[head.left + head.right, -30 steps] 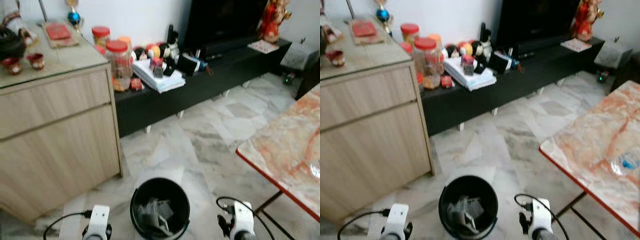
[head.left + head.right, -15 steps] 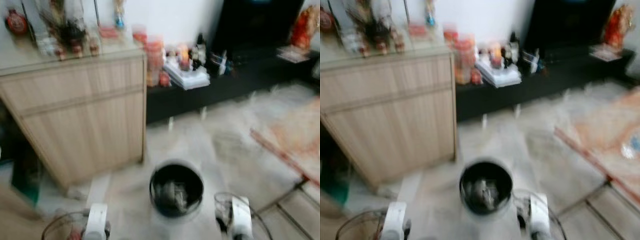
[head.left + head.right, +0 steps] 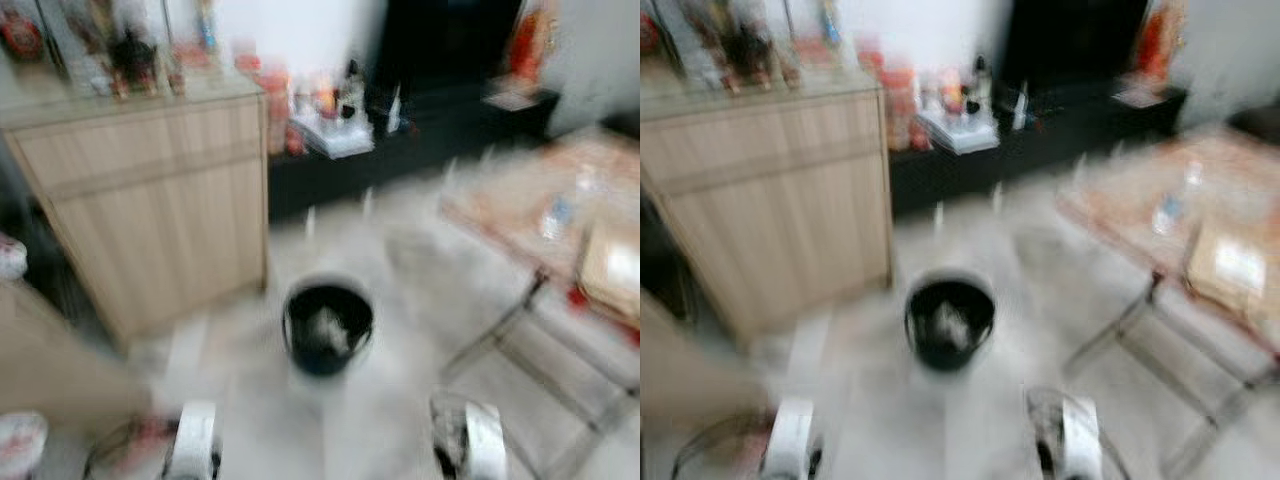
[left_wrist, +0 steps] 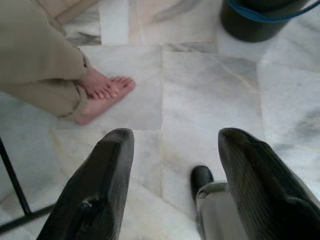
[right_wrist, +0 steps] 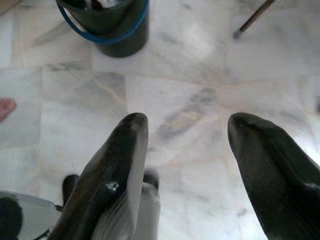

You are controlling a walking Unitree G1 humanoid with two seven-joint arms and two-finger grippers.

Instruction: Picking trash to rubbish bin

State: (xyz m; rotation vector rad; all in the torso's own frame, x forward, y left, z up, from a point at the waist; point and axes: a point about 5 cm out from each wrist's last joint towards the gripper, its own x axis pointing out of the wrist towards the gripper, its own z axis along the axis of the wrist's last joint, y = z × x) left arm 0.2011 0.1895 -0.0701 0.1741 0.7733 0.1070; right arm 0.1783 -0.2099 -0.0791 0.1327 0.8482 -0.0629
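Both arms hang low over the marble floor. The left gripper and right gripper have jaws spread open, holding nothing. A person's bare foot stands nearby. Ahead, the black bin holds trash, with a blurred wooden cabinet behind it.

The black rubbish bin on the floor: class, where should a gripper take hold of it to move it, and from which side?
Grip the rubbish bin by its rim or its blue handle, coming from above. It stands upright and open-topped on the marble floor, and its round body looks too wide for the right gripper.
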